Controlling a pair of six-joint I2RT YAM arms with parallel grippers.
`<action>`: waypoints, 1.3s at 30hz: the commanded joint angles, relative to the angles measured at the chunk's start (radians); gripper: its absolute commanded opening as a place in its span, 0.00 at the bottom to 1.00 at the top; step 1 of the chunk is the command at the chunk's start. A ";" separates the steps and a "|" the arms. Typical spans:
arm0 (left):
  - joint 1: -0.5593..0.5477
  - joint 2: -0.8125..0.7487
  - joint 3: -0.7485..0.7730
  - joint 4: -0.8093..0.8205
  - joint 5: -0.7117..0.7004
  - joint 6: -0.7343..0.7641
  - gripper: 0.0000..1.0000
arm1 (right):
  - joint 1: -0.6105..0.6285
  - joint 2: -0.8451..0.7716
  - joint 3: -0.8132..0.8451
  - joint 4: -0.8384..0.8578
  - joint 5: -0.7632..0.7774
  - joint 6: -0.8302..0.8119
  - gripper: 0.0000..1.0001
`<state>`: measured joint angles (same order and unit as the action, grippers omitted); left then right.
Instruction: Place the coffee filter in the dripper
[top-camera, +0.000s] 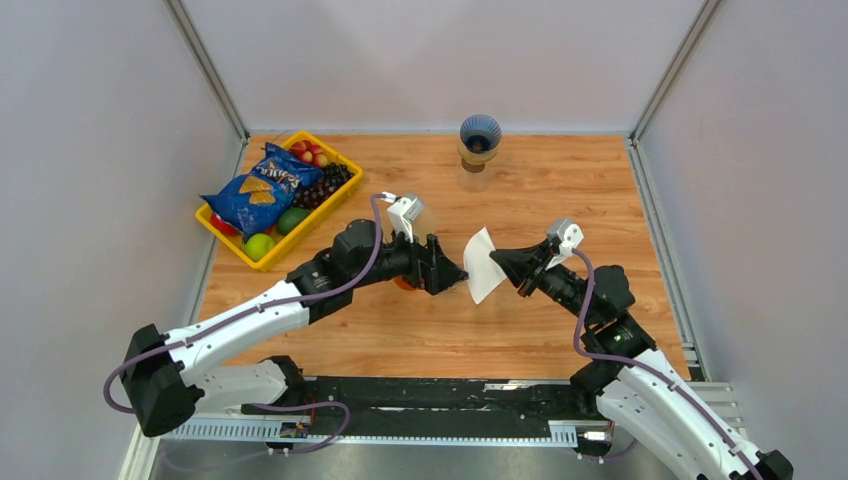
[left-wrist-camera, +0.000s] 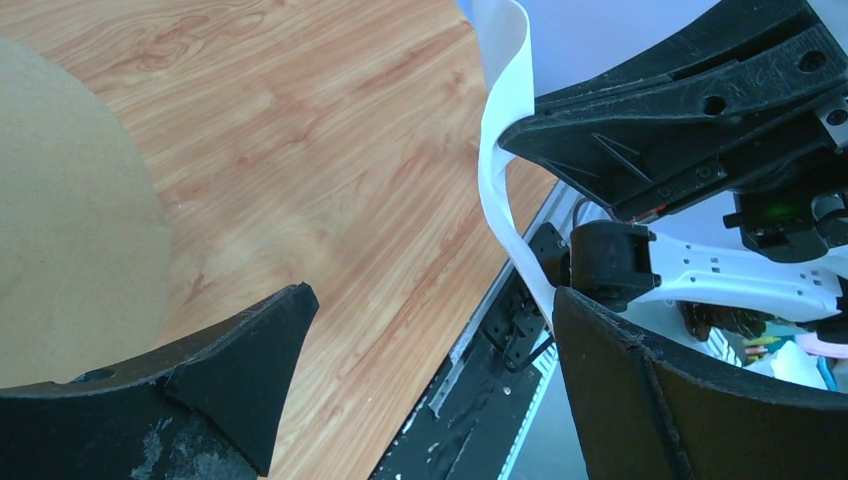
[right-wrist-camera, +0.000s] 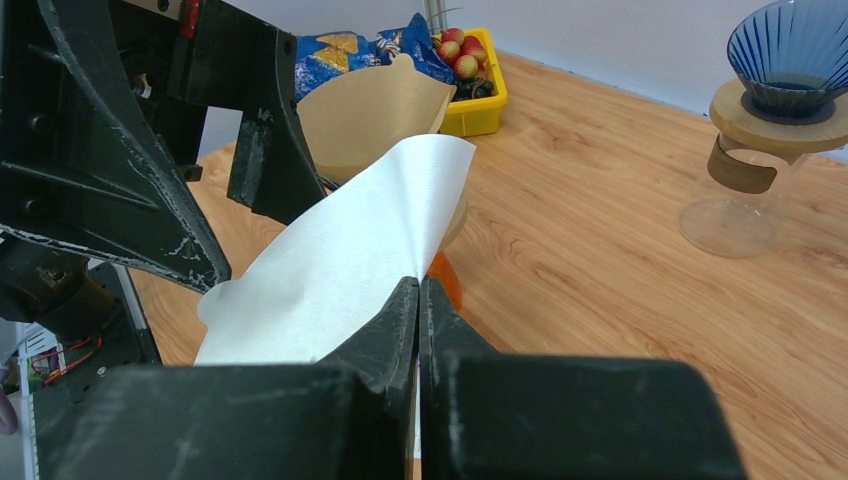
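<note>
Filter (top-camera: 482, 265) is hanging in the air over the middle of the surface (top-camera: 560, 190), between the two arms. It is white and flat, like a fan, and it is tilting a little. From above, its long way is running from the far side to the near side. From the right wrist, it is reaching away from the right jaws toward the left arm.

The right jaws are squeezing shut on one edge of the filter and holding it up. The left jaws are standing wide open and holding nothing. The other edge of the filter is sitting right by one of their tips; I cannot tell if it is touching. A brown paper (left-wrist-camera: 70, 200) is lying just beside the left jaws.

The blue dripper (top-camera: 480, 133) is sitting at the far edge, well apart from the filter. Its mouth is facing up, and it is resting on a wooden ring on a glass pot (right-wrist-camera: 725, 205).

A yellow tray (top-camera: 262, 262) is sitting at the far left. It is holding a blue chip bag (top-camera: 262, 188), dark grapes (top-camera: 328, 184), green fruit (top-camera: 260, 244) and small red fruit (top-camera: 310, 152).
</note>
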<state>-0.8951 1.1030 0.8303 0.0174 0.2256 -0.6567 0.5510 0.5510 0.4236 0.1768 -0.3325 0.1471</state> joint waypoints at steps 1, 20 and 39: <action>-0.006 0.033 0.061 -0.012 -0.020 0.008 1.00 | 0.000 -0.011 0.011 0.020 -0.012 -0.001 0.00; -0.022 0.085 0.094 -0.026 -0.034 0.030 1.00 | 0.000 -0.014 0.020 0.031 -0.080 0.038 0.00; -0.043 0.094 0.140 -0.049 -0.033 0.039 0.87 | 0.000 -0.028 0.032 0.041 -0.128 0.088 0.00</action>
<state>-0.9295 1.2064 0.9333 -0.0113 0.2173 -0.6407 0.5510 0.5365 0.4236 0.1776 -0.4381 0.2161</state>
